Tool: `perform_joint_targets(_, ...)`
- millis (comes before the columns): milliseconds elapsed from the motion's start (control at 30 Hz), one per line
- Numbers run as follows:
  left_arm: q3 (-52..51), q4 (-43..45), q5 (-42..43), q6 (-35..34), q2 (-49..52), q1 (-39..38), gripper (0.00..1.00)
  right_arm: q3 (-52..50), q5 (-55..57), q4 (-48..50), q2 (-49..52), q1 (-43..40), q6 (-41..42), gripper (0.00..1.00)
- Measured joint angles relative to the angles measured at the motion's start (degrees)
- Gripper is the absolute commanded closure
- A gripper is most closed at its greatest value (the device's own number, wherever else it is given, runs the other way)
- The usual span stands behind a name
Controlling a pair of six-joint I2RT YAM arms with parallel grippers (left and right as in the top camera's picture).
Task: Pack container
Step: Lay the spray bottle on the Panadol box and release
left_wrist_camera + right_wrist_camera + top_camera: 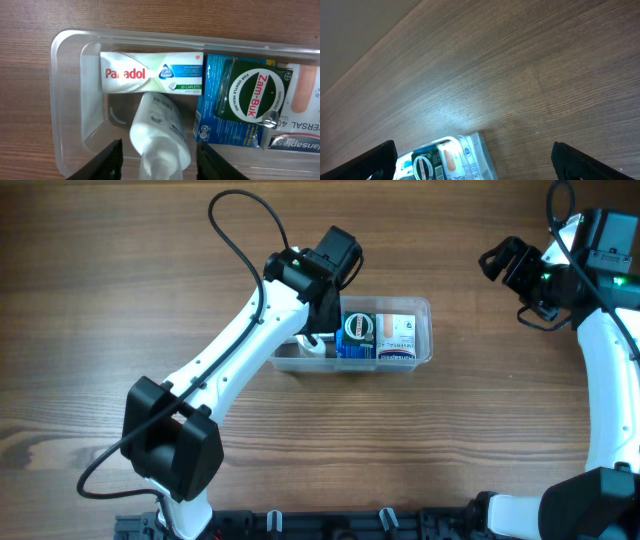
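At the left end of the container [67, 125], left gripper [159, 145] spread around a white bottle [155, 120] beside a Panadol box [150, 74]. Far right above the tabletop [520, 75], right gripper [474, 146] spread wide, empty.

The desk [100, 330] is brown wood with fine, darker grain. The tub [57, 45] is clear and colourless. The Panadol box [150, 74] is white with red lettering and a blue-green swirl. The Zam-Buk box [255, 92] is dark green with a white ring and a red name. The blue box [205, 100] carries pale print. The plaster box [305, 95] is white with a skin-pink strip and a blue band. The bottle [157, 125] is cloudy white with a black barcode. The arms [230, 345] are white with black joints and green lights [545, 277].
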Motion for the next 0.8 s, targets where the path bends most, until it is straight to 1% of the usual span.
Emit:
perform_joint_targets(167,0.0,-1.2,0.0,0.0,0.0,0.0,0.47,0.0,0.0,0.0,0.0,0.0,0.0,0.0)
perform_joint_targets(267,0.0,-2.6,0.0,0.0,-0.2,0.0,0.44,0.0,0.0,0.0,0.0,0.0,0.0,0.0)
perform_joint_targets(400,0.0,-3.6,-0.5,0.7,-3.1,0.0,0.33,0.0,0.0,0.0,0.0,0.0,0.0,0.0)
perform_joint_targets(433,0.0,-3.7,-0.8,1.1,-4.3,0.1,0.32,0.0,0.0,0.0,0.0,0.0,0.0,0.0)
perform_joint_targets(500,0.2,-3.8,-1.9,1.7,-8.1,0.4,0.31,0.0,0.0,0.0,0.0,0.0,0.0,0.0)
perform_joint_targets(667,1.4,-4.0,-5.2,5.0,-22.4,4.8,0.35,0.0,0.0,0.1,0.0,0.0,0.0,0.0)
perform_joint_targets(700,1.5,-4.4,-5.8,6.0,-25.5,6.3,0.32,0.0,0.0,0.1,0.0,0.0,0.0,0.0)
perform_joint_targets(767,2.1,-5.8,-7.0,7.3,-31.1,8.7,0.22,0.0,0.0,0.1,0.0,0.0,0.0,0.0)
perform_joint_targets(800,2.2,-7.3,-7.7,7.8,-34.5,9.9,0.19,0.0,0.0,0.1,0.0,0.0,0.0,0.0)
